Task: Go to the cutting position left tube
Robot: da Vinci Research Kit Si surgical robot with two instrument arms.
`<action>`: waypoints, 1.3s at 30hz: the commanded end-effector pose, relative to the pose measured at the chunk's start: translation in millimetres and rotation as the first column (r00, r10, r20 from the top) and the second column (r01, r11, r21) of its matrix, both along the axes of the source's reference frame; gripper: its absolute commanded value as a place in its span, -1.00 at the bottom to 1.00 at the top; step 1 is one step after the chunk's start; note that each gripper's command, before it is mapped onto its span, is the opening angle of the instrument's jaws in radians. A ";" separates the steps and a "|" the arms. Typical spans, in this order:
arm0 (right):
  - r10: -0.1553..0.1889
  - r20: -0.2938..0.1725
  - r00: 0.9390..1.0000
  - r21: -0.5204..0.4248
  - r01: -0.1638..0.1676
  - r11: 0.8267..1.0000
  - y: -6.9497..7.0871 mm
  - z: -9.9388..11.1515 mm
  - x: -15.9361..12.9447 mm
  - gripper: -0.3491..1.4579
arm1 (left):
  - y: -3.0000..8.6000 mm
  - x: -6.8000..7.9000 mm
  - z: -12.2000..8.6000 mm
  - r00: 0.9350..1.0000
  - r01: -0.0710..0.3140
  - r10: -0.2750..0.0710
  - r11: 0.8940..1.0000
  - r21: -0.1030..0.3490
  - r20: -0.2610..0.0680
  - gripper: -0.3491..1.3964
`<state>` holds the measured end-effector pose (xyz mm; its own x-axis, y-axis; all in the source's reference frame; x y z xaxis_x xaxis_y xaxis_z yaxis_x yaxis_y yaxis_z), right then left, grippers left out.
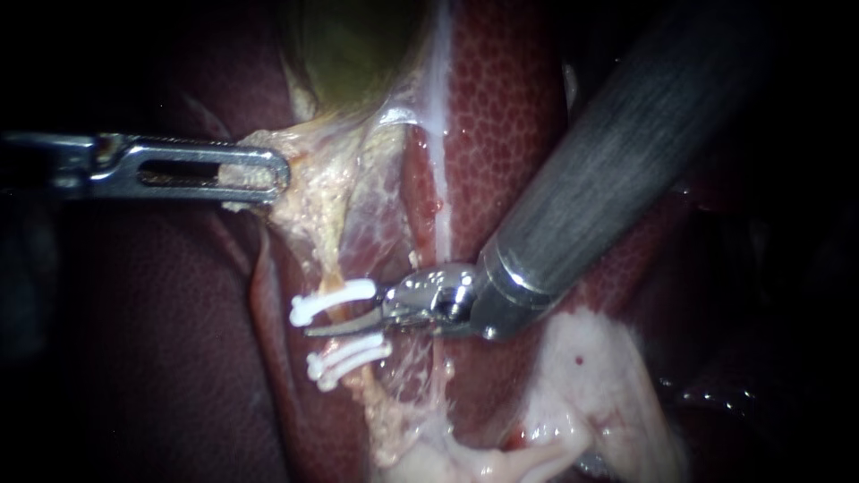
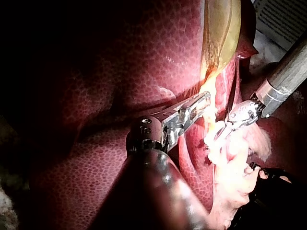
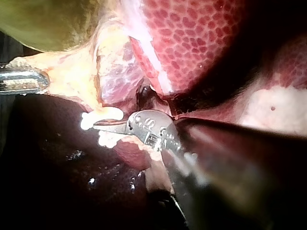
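Got the left tube [image 1: 333,284] mid-scene beside the liver [image 1: 501,107], the gap between upper clip [image 1: 333,301] and lower clips [image 1: 347,360] entered by the right instrument [image 1: 335,326], hand closed. Clenching fatty tissue [image 1: 309,192] with the left instrument [image 1: 268,174] hand. Could easily nick a clip if drifting sideways.

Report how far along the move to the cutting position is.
Done: white clips sit on the tube, and the left instrument grips the yellowish tissue. In hand: the right instrument has its tip between the clips, at the tube. Left: the cut itself; no cut shows yet.
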<state>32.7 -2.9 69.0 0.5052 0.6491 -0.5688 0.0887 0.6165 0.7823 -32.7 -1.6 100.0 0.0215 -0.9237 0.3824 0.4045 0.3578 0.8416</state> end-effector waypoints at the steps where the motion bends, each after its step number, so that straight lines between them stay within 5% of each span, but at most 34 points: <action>1: -0.002 -0.003 1.000 -0.004 0.002 1.000 0.0 0.0 0.0 -1.00 | 0.0 0.0 0.0 1.000 0.000 0.000 1.000 0.000 0.000 -1.00; 13: -0.011 -0.045 0.999 -0.053 0.008 0.999 -0.2 -0.2 0.0 -1.00 | 0.0 0.0 0.0 1.000 0.000 0.000 1.000 0.000 0.000 -1.00; 17: -0.004 -0.067 0.998 -0.060 0.000 0.998 -0.4 -0.5 0.1 -0.11 | 0.0 0.0 0.0 1.000 0.000 0.000 1.000 0.000 0.000 -1.00; 21: 0.004 -0.088 0.996 -0.067 -0.010 0.998 -0.5 -0.6 0.3 0.34 | 0.0 0.0 0.0 1.000 0.000 0.000 1.000 0.000 0.000 -1.00; 39: -0.018 -0.108 0.994 -0.069 0.011 0.998 -1.5 -2.3 -1.7 0.45 | 0.0 0.2 -0.1 1.000 -0.001 0.001 1.000 0.000 0.001 -1.00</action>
<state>30.8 -4.5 66.5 0.4476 0.5998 -0.6632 0.1808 0.6657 0.7240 -32.5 -1.6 100.0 0.0217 -0.9238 0.3822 0.4042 0.3577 0.8418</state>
